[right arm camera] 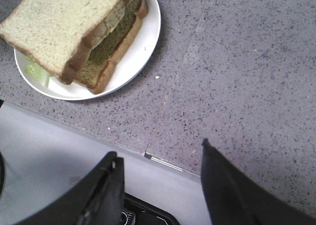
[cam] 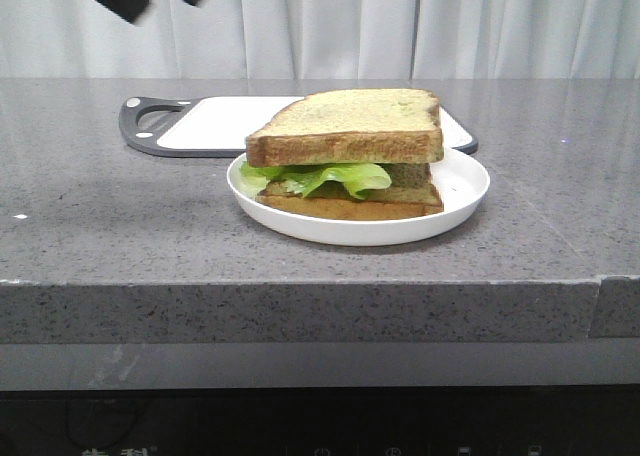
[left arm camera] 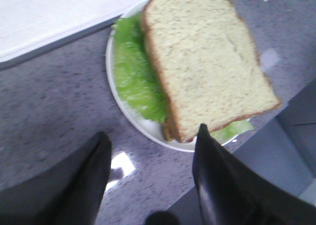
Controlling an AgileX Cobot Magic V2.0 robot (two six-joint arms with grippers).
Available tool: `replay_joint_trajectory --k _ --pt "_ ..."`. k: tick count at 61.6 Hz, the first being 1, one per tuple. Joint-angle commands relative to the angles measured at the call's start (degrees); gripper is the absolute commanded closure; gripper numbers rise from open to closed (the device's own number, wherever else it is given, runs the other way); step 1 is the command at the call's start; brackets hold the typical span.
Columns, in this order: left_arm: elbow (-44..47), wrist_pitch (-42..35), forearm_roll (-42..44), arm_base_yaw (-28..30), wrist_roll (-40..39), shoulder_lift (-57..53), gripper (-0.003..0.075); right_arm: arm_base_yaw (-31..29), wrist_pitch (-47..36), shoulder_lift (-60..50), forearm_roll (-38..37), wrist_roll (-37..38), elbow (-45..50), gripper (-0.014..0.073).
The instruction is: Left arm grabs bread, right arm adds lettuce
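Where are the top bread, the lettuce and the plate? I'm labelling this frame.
top bread (cam: 345, 113), front view, middle of its top face.
lettuce (cam: 325, 178), front view, ruffled front edge.
plate (cam: 462, 188), front view, bare right rim.

The counter (cam: 120, 216) looks like polished speckled grey stone, smooth enough to throw back soft glints, and the plate (cam: 462, 186) on it is glossy white, ceramic or plastic (hard to tell which). The bread (cam: 345, 126) has a dry, porous, speckled face and rough brown crust, while the lettuce (cam: 325, 178) is crinkled and faintly waxy. The cutting board (cam: 215, 124) seems matt white plastic with a dark rim.
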Motion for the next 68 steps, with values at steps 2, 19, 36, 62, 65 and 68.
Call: replay_joint_trajectory --k 2,19,36,62,65,68 --pt "-1.39 -1.36 7.64 -0.23 -6.78 -6.96 0.0346 -0.18 -2.25 -0.52 0.38 -0.18 -1.88 0.0208" --pt "9.01 -4.99 24.82 -0.23 -17.39 -21.03 0.0353 -0.18 -1.26 -0.52 -0.39 0.07 -1.88 0.0208" --pt "23.49 -10.95 35.44 -0.23 -27.98 -34.71 0.0353 -0.18 0.31 -0.52 -8.93 8.42 -1.94 0.0208" --pt "34.99 -18.64 35.04 -0.23 -28.08 -46.87 0.0355 -0.18 -1.92 -7.90 -13.68 13.07 2.44 0.0208" --pt "34.97 -18.64 35.04 -0.23 -28.08 -46.87 0.0370 -0.18 -1.97 -8.64 -13.68 13.07 2.65 0.0214" --pt "34.97 -18.64 35.04 -0.23 -28.08 -46.87 0.0402 -0.18 -1.97 -9.20 -13.68 13.01 2.67 0.0240"
